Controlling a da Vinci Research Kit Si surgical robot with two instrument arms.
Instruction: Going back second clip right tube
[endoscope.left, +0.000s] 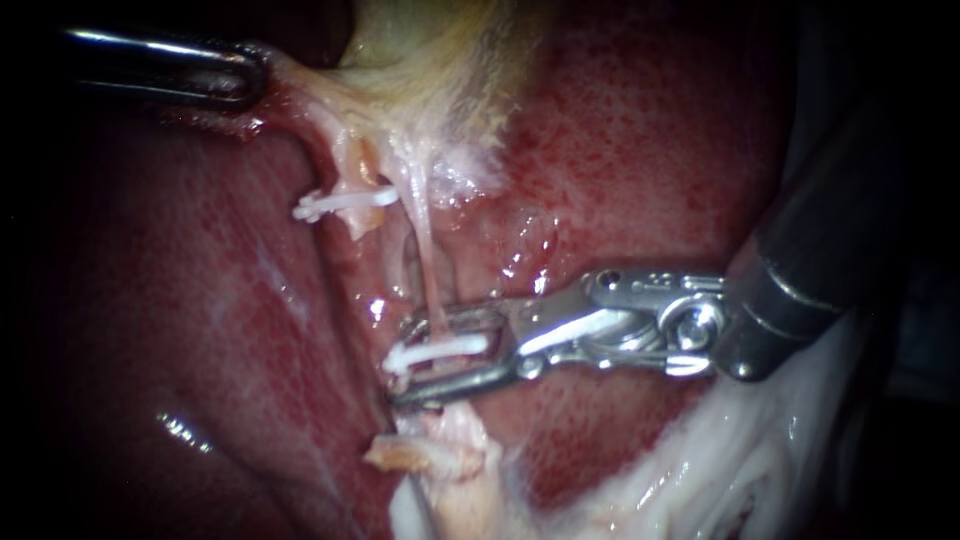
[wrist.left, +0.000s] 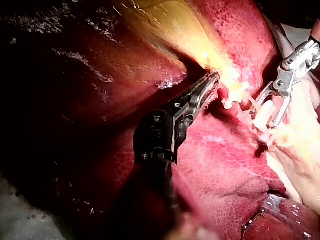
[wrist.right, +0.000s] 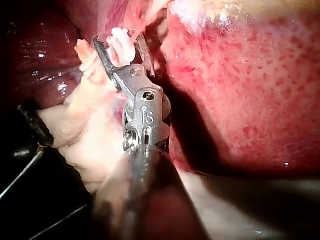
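The thin pale right tube (endoscope.left: 428, 270) runs down from the gallbladder (endoscope.left: 420, 50). A white clip (endoscope.left: 440, 350) sits closed across it low down. My right instrument (endoscope.left: 400, 360) comes in from the right, its jaws open above and below that clip with a gap on both sides; the right wrist view shows the same clip (wrist.right: 121, 36) between the open jaws of my right instrument (wrist.right: 120, 46). Another white clip (endoscope.left: 345, 203) crosses the left tube. My left instrument (endoscope.left: 248, 85) at the upper left is shut on tissue at the gallbladder's neck and holds it taut.
Red liver (endoscope.left: 640, 150) surrounds the tubes on both sides. Pale fatty tissue (endoscope.left: 440, 460) hangs below the right instrument's jaws, with more white tissue (endoscope.left: 720, 460) under its shaft. In the left wrist view my left instrument (wrist.left: 212, 80) lies close to the right instrument (wrist.left: 266, 117).
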